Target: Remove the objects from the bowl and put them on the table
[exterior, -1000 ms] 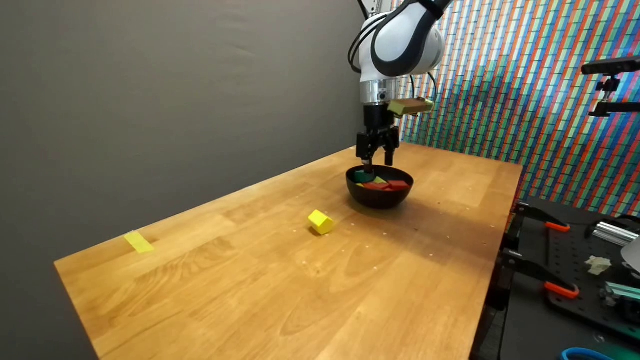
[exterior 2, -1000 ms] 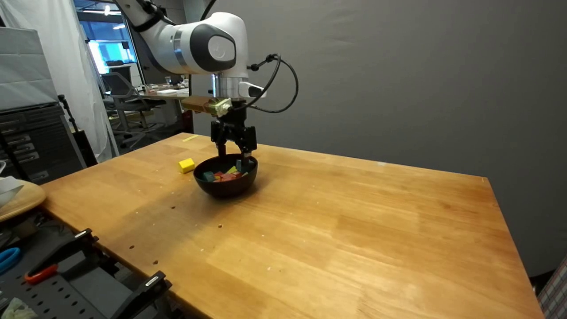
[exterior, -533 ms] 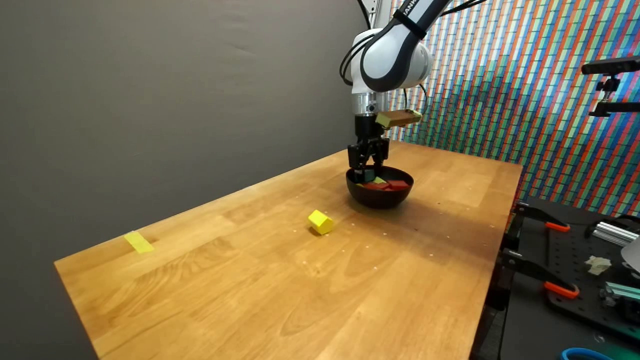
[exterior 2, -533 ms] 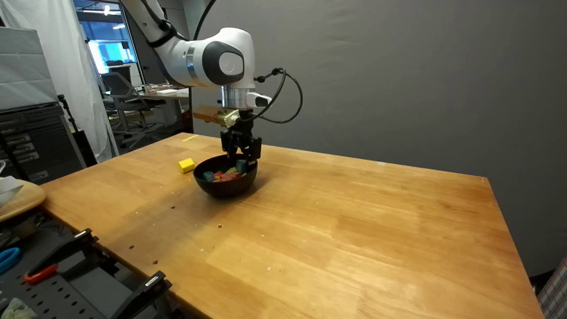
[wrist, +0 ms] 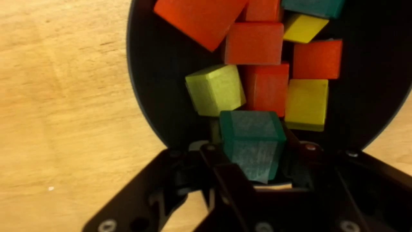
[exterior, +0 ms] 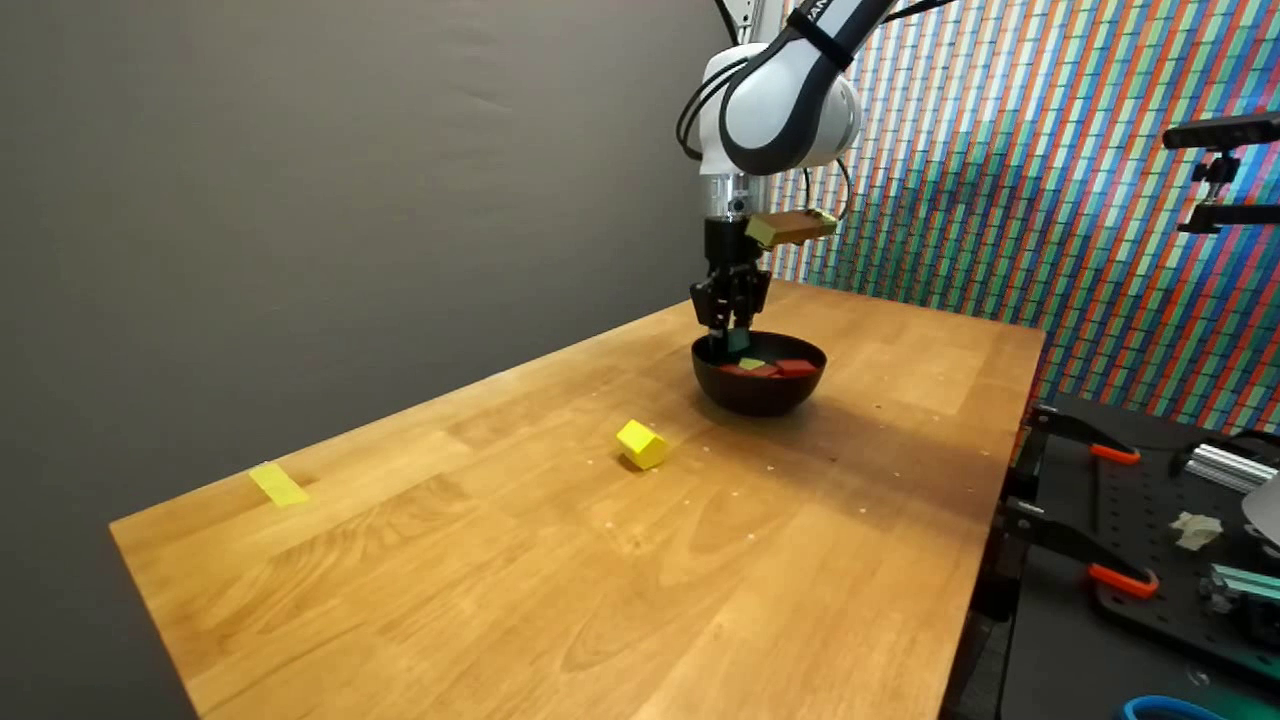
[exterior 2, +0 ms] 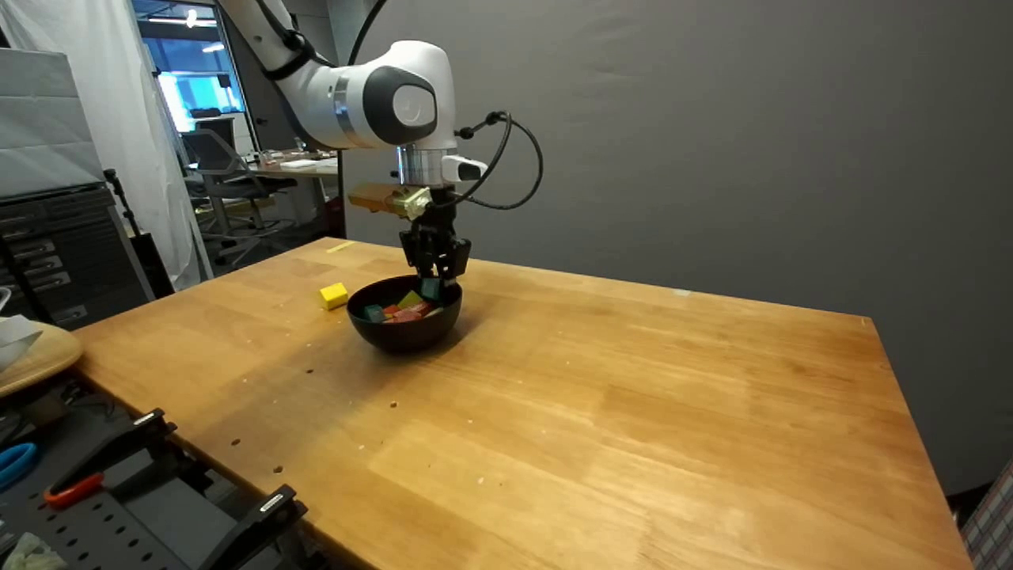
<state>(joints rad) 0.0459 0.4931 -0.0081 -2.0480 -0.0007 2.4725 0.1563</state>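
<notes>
The green cube-shaped toy block (wrist: 252, 129) was pinched between the fingers of the black two-fingered gripper (wrist: 253, 151), close to the rim of the round black bowl (exterior: 760, 396). Whether it touched the blocks below could not be told. Boxy red-orange blocks (wrist: 254, 45), boxy yellow blocks (wrist: 305, 104) and a second green block (wrist: 313, 6) lay in the bowl. In both exterior views a bright yellow block (exterior: 642, 445) rested on the light-brown wooden table (exterior: 640, 590), near the bowl but apart from it.
</notes>
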